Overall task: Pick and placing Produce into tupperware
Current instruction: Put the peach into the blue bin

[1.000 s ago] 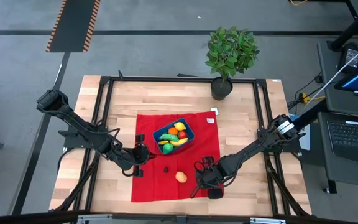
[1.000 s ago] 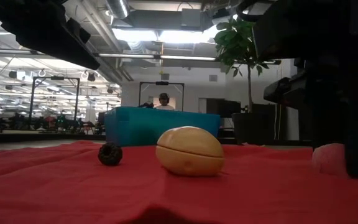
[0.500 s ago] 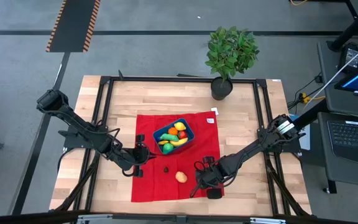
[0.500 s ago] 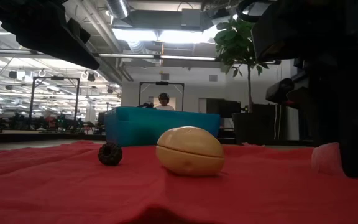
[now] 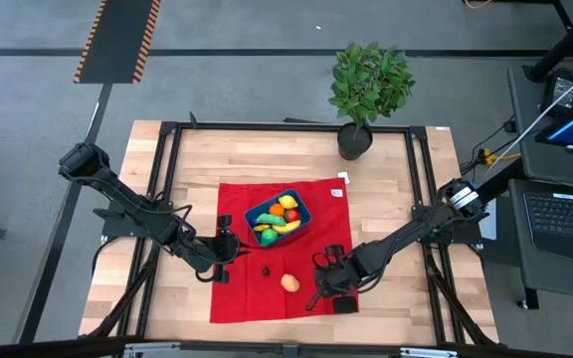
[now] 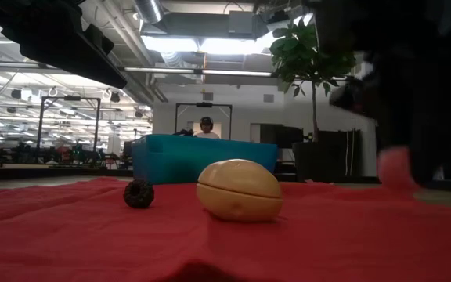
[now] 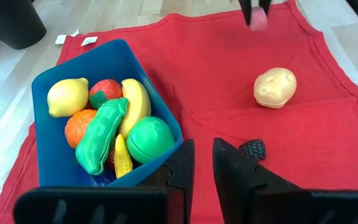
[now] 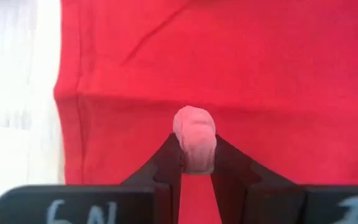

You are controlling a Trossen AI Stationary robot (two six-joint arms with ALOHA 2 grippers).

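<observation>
The blue tupperware (image 5: 278,219) stands on a red cloth (image 5: 242,298) and holds several pieces of produce: a lemon (image 7: 67,96), a green pod (image 7: 101,134), a banana and others. A tan potato (image 7: 275,87) and a dark berry (image 7: 252,149) lie on the cloth nearer the front edge. My right gripper (image 8: 194,152) hangs over the cloth's right front part, shut on a small pink piece (image 8: 194,134). My left gripper (image 7: 201,155) waits beside the container's left side, with a narrow gap between its fingers and nothing in it. My right gripper pinches the pink piece between its two fingers, one on each side of its lower half (image 8: 196,158). The rounded upper half sticks out past the fingertips. The fingers come from above, pointing steeply down. The low view shows the piece (image 6: 398,166) lifted clear of the cloth.
A potted plant (image 5: 369,85) stands at the table's far edge, right of the middle. Bare wood shows on both sides of the cloth. A small white tag (image 5: 338,191) lies at the cloth's far right corner.
My right gripper has risen with the pink piece, which rested on the cloth a second ago and now hangs clear above it. The potato and the berry have stayed where they were.
</observation>
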